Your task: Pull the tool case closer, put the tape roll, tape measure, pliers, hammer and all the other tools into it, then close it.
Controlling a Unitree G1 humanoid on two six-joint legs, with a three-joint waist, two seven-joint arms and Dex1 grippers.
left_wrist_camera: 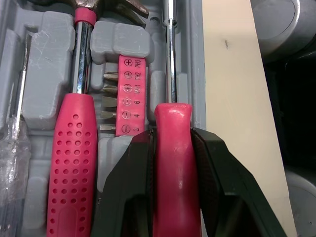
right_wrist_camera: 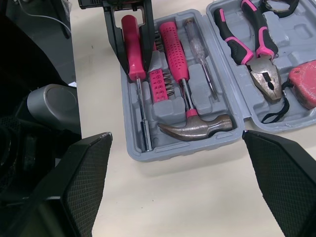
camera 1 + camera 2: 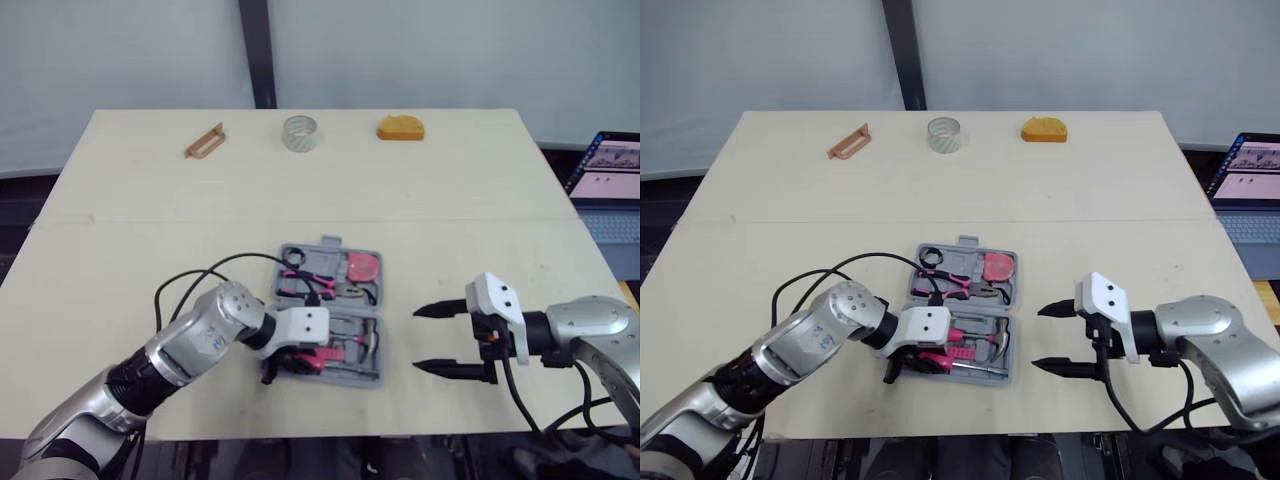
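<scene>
Plainly, the tool case (image 2: 227,98) lies open in the lower middle of the head views, on the table (image 3: 120,260). The hammer (image 2: 183,89), pliers (image 2: 249,47) and tape measure (image 3: 362,268) are already bedded in its moulded slots.

The left gripper (image 1: 173,136) is clenched on the pink handle of a screwdriver (image 2: 132,44), whose steel shaft lies along its channel at the case's edge. The right gripper (image 3: 416,340) hangs released, fingers spread wide, just beside the case at lower right and touching nothing.

The screwdriver looks rigid and light, and its smooth plastic handle could twist in the pads. I judge that a hold across the thick middle of the handle suits pressing it home.

The tape roll (image 3: 300,132) sits at the upper left of the case, lying flat with its hole upward. It is probably light and stiff enough to keep its ring shape. I would put one finger inside the hole and one outside, pinching the wall, because a squeeze across the whole ring may slip off the slick outer wrap.

The case is a hard plastic shell and heavier now that it is loaded. Its lid half is best pushed over from its free rim, away from the hinge.
</scene>
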